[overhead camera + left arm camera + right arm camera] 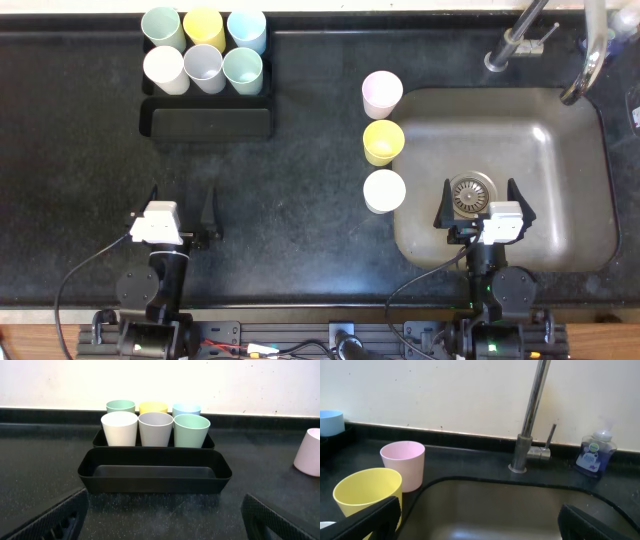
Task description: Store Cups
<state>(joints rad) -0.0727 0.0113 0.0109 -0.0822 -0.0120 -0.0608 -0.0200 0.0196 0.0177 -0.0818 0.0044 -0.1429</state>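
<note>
Black stone-look countertop (80, 150) carries the job: three loose cups stand in a row along the left rim of the sink (540, 150), a pink cup (381, 93) farthest from the arms, a yellow cup (383, 141) in the middle and a white cup (384, 190) nearest. Well apart to the left, a filled tray (146, 90) holds six upright cups in two rows, and a second tray (207, 123) sits just in front of it with its floor bare. The left gripper (182, 195) hangs with fingers spread wide, facing the trays and holding nothing. The right gripper (479, 190), jaws likewise parted and unladen, hovers above the sink basin beside the white cup. None of the three has been stored yet. The risk appears to lie in the crowding: the cups stand close together at the basin's edge, so a finger closing on one could nudge its neighbour over the rim and into the sink, or tip it.
</note>
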